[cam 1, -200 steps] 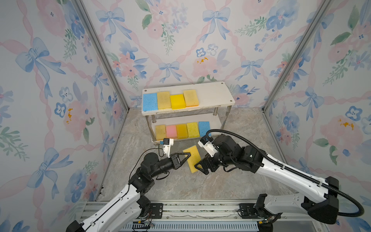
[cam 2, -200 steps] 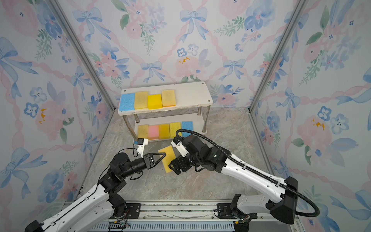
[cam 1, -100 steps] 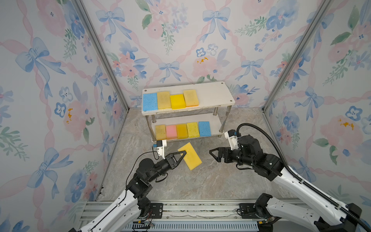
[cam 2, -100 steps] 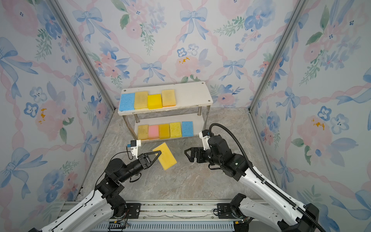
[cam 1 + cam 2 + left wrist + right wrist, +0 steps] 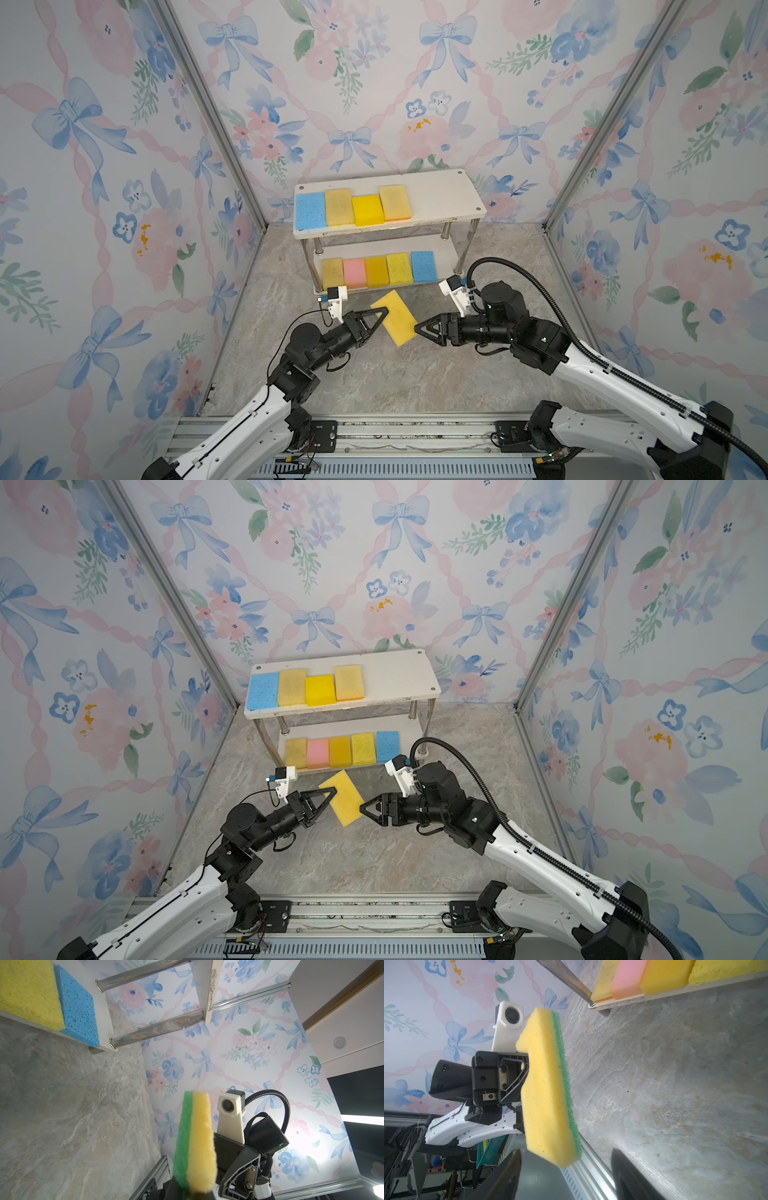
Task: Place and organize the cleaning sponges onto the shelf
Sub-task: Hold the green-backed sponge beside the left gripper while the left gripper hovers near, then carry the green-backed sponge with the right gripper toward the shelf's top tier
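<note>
A yellow sponge (image 5: 397, 318) with a green scouring back hangs tilted above the floor in front of the shelf (image 5: 440, 195). My left gripper (image 5: 384, 311) is shut on its left end, as the left wrist view shows with the sponge (image 5: 195, 1142) rising edge-on from the gripper (image 5: 195, 1194). My right gripper (image 5: 416, 328) is open at the sponge's right edge. In the right wrist view the sponge (image 5: 546, 1084) ends between the gripper's (image 5: 564, 1154) spread fingers with gaps on both sides. Several sponges line each shelf board: blue (image 5: 310, 210) and yellows above, a pink one (image 5: 354, 272) among yellows and blue below.
The right part of the top board (image 5: 399, 671) is bare. Flowered walls with aluminium posts (image 5: 582, 137) close in the marble floor (image 5: 415, 374) on three sides. A metal rail (image 5: 395, 432) runs along the front edge.
The right arm, pulled back to the right half a second ago, has swung in again to the sponge's right edge, jaws narrower. The left gripper keeps hold of the sponge.
</note>
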Controlling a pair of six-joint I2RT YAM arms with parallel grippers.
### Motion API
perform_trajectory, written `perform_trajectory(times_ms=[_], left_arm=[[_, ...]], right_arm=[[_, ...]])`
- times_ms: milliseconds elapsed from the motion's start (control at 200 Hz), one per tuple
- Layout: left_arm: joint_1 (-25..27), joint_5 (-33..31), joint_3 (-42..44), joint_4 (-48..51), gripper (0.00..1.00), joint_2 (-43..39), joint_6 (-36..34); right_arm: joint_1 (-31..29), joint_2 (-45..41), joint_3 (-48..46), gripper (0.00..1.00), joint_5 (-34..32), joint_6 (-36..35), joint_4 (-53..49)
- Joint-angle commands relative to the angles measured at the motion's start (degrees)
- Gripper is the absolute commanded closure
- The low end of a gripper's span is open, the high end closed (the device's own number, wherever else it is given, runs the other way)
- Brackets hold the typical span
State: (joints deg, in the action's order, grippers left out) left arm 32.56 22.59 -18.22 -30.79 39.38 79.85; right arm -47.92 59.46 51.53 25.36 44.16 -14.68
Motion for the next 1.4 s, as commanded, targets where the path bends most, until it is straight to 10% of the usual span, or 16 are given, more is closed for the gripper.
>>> perform_trajectory(times_ms=[0,1395], left_arm=[[-1.23,2.25,-0.35,-2.35,1.0,-1.22,2.11],[-2.05,3.16,-0.06,-2.57,1.0,-2.55,2.79]], right_arm=[[-1.21,0.56,2.06,0.4,1.01,-0.21,1.78],[-2.86,2.25,4.37,0.94,0.04,0.23,1.93]])
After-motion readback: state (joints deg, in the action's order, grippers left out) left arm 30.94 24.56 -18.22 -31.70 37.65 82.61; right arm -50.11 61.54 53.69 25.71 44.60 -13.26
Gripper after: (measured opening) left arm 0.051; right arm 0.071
